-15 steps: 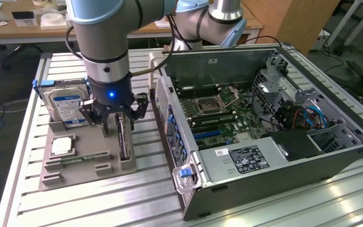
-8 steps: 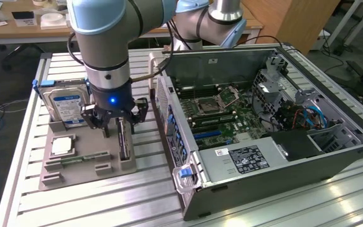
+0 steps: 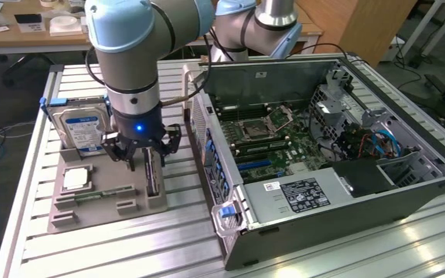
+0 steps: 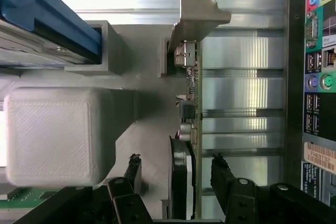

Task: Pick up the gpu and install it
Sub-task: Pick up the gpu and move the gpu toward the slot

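Gripper [image 3: 146,159] is spread wide, nothing pinched. It hangs straight over the gpu [image 3: 153,176], w/ fingers down on both sides of the card.

The gpu isn't installed yet. It stands on its long edge in a slot of the gray parts tray [image 3: 99,215], on the tray edge nearest the PC case [image 3: 323,231], just beside the case's rear panel.

Wrist view shows the same: gpu [image 4: 190,129] is edge-on, w/ its silvery end bracket [image 4: 198,14] at the end away from the gripper [image 4: 176,174]. One finger [image 4: 131,174] sits on the fan side and the other on the case side. There's a gap both sides, so no contact that I can see. The case's rear I/O ports [image 4: 317,77] run alongside the card.

Other tray items lie further from the case than the gpu:
- Hard drive [image 3: 83,130] w/ blue-white label, upright, at the far edge.
- White block [image 3: 77,179], lying between the hard drive and the memory stick.
- Green memory stick [image 3: 91,198], standing on its long edge.

The case is open side up on the slatted metal surface [image 3: 130,255], w/ the motherboard [image 3: 261,133] exposed.
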You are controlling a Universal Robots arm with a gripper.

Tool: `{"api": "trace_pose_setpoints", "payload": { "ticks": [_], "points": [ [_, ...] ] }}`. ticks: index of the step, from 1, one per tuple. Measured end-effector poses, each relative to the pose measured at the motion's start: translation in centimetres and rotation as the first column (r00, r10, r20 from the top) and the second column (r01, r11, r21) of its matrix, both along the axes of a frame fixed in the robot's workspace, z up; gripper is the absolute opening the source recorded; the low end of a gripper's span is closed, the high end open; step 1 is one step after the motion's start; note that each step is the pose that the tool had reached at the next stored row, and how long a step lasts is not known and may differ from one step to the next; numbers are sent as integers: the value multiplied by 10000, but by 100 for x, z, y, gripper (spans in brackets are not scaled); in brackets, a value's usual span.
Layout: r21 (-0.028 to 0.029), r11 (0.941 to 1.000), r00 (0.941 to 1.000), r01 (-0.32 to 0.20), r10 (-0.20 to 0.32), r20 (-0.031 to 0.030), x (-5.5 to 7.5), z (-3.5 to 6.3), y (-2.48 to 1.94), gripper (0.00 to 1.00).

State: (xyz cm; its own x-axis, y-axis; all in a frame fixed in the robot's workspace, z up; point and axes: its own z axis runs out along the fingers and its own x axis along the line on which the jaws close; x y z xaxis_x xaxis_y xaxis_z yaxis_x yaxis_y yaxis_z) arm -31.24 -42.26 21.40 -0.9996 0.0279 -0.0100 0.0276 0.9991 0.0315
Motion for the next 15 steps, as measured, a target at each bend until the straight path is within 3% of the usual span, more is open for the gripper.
{"api": "trace_pose_setpoints", "payload": {
  "ticks": [3, 15],
  "points": [
    [-16, 10000, 10000, -1, 1, -1, 0, -45, 4, 65],
    [-22, 10000, 10000, -1, 1, -2, 0, -59, 4, 63]
  ]
}}
